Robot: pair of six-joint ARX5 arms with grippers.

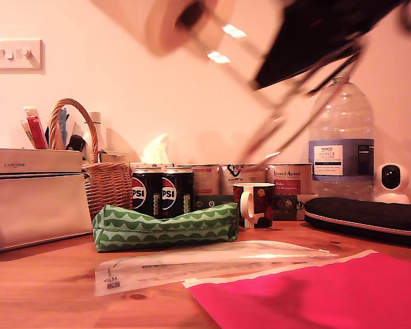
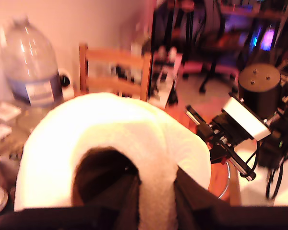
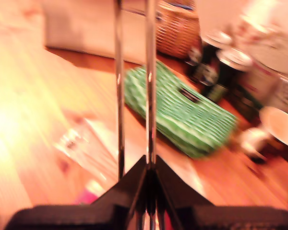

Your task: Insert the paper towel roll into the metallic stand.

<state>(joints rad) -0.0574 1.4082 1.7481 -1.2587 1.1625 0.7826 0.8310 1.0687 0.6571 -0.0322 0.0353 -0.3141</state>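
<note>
Hanging blurred above the cluttered table [image 1: 48,281] in the exterior view, the paper towel roll [image 1: 166,24] is seen beside the metallic stand [image 1: 288,113]. In the first wrist view, the roll is clamped by my first gripper [image 2: 151,201]. In the second wrist view, the stand's two rods are pinched by my second gripper [image 3: 150,191].

Warm, pinkish-orange light tints every view, and in the exterior view the near table [image 1: 48,288] and green pouch [image 1: 166,226] are sharp while the paper towel roll [image 1: 166,24] and the arm at the top smear into motion blur, with two bright glints beside them. In the first wrist view the roll [image 2: 110,143] is overexposed — almost featureless white — and the far room is soft. The second wrist view is blurred throughout, with glare washing out the tabletop [image 3: 19,120] and only the metallic stand [image 3: 150,81] rods fairly crisp.
</note>
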